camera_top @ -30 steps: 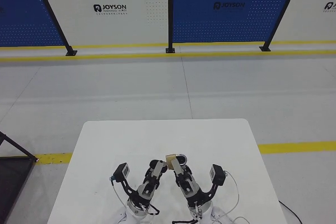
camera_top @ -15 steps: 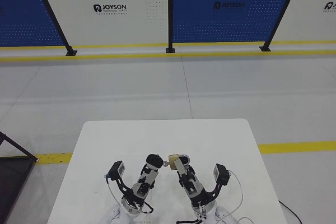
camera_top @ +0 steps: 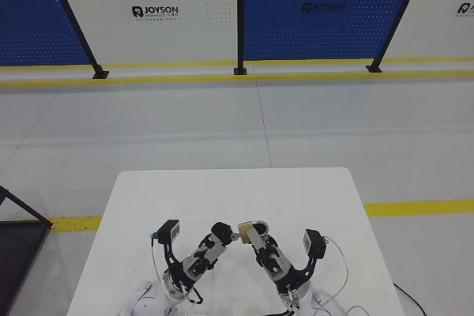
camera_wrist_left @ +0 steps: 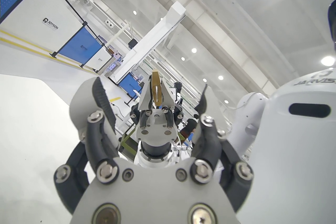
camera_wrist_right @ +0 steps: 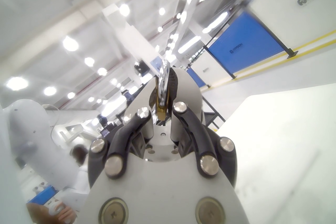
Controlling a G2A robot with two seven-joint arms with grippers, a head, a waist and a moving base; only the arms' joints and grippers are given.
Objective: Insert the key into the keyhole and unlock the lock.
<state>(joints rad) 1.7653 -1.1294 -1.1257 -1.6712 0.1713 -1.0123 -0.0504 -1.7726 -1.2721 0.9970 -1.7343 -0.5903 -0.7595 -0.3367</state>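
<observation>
The left gripper (camera_wrist_left: 150, 82) has its two ribbed black fingers (camera_wrist_left: 101, 101) spread wide. One finger stands on each side of the lock (camera_wrist_left: 156, 86), and both are apart from it. The lock is a narrow brass body seen edge-on, with the key, its head seen edge-on, standing out of the face turned to the camera. The right gripper (camera_wrist_left: 156, 100) carries the lock at its tips, its jaws clamped against the lock's two flat sides. The white table (camera_wrist_left: 23, 135) lies well to one side of the lock, beyond one left finger. Blue panels (camera_wrist_left: 78, 47) in black frames stand far behind the lock.
</observation>
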